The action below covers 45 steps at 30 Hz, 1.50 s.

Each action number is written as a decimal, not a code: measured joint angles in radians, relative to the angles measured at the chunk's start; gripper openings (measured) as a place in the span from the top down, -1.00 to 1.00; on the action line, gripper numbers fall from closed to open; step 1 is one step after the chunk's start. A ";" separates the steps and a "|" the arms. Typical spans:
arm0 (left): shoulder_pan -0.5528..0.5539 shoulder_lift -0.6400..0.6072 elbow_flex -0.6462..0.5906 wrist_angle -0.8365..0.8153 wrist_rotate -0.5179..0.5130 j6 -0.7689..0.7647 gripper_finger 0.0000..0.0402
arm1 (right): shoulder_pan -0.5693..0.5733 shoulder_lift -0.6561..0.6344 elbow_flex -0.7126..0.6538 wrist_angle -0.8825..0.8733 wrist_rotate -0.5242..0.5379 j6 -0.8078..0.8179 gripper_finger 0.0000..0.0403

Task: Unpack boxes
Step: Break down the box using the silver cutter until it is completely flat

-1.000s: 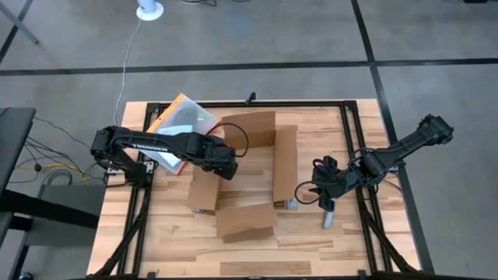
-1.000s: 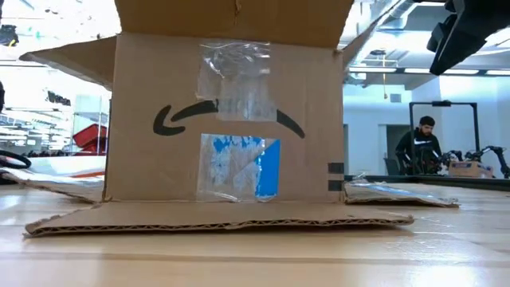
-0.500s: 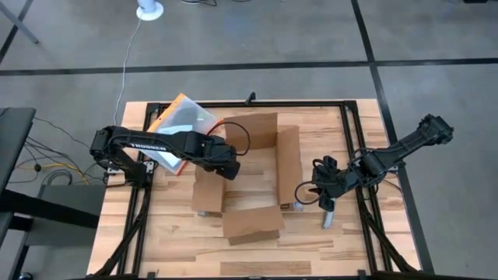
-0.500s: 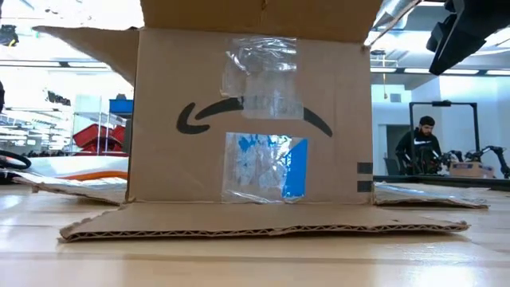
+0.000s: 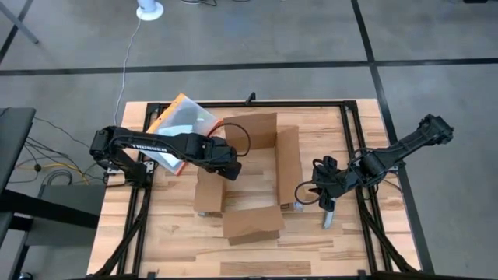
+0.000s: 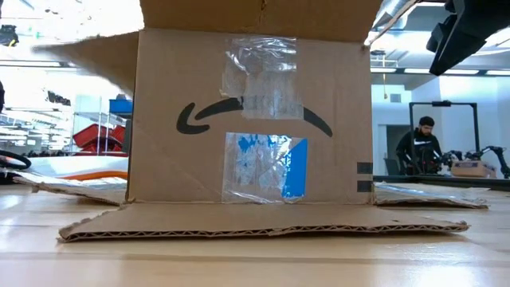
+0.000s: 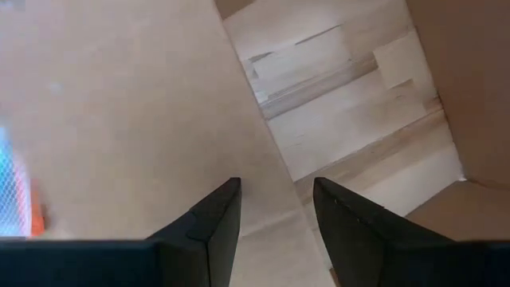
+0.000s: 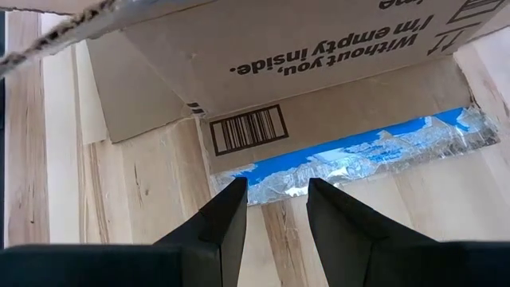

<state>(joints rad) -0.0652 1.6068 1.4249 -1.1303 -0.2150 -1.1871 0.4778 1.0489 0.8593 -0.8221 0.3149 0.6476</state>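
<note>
Cardboard box (image 5: 249,175) sits mid-table, flaps splayed. Left gripper (image 5: 226,165) at its left flap, fingers apart, nothing held. Right gripper (image 5: 317,191) just beside the box's right side, fingers parted, empty. Print ahead of it reads "Without you, I'm empty inside."; barcode (image 8: 248,129) and blue tape (image 8: 358,151) lie nearer its fingers.

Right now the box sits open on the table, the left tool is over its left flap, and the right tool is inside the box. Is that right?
Not quite. The right tool is outside the box, beside its right flap over the table, as the high view shows. The left tool is over the left flap, and the box is open.
</note>
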 joint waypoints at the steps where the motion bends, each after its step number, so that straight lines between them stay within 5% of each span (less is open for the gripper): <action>1: -0.003 -0.001 -0.017 0.013 -0.003 0.001 0.27 | 0.000 0.000 0.000 0.000 0.000 0.000 0.41; 11: -0.010 -0.003 -0.207 0.260 0.066 -0.007 0.30 | 0.000 0.000 0.001 -0.002 0.000 0.006 0.41; 17: -0.010 -0.001 -0.221 0.312 0.081 0.056 0.89 | -0.002 -0.001 0.001 -0.015 0.000 0.004 0.41; 22: -0.009 0.000 -0.215 0.475 0.129 0.149 0.98 | 0.031 -0.024 0.034 -0.065 -0.006 0.045 0.41; 29: 0.021 0.000 -0.214 0.594 0.247 0.205 0.99 | 0.125 0.023 0.035 0.244 -0.018 0.061 0.41; 33: 0.039 0.000 -0.214 0.705 0.325 0.225 0.99 | 0.051 0.096 0.035 0.474 0.008 0.003 0.41; 36: 0.061 0.000 -0.214 0.772 0.361 0.242 1.00 | -0.036 0.145 0.042 0.560 -0.076 -0.037 0.41; 43: 0.065 -0.002 -0.212 0.857 0.602 0.308 1.00 | -0.225 0.171 0.200 0.504 -0.086 -0.152 0.41; 45: 0.075 -0.002 -0.213 0.926 0.599 0.319 1.00 | -0.276 0.172 0.250 0.453 -0.143 -0.178 0.41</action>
<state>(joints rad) 0.0094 1.6047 1.2121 -0.2045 0.3840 -0.8679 0.2017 1.2213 1.1096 -0.3693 0.1716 0.4693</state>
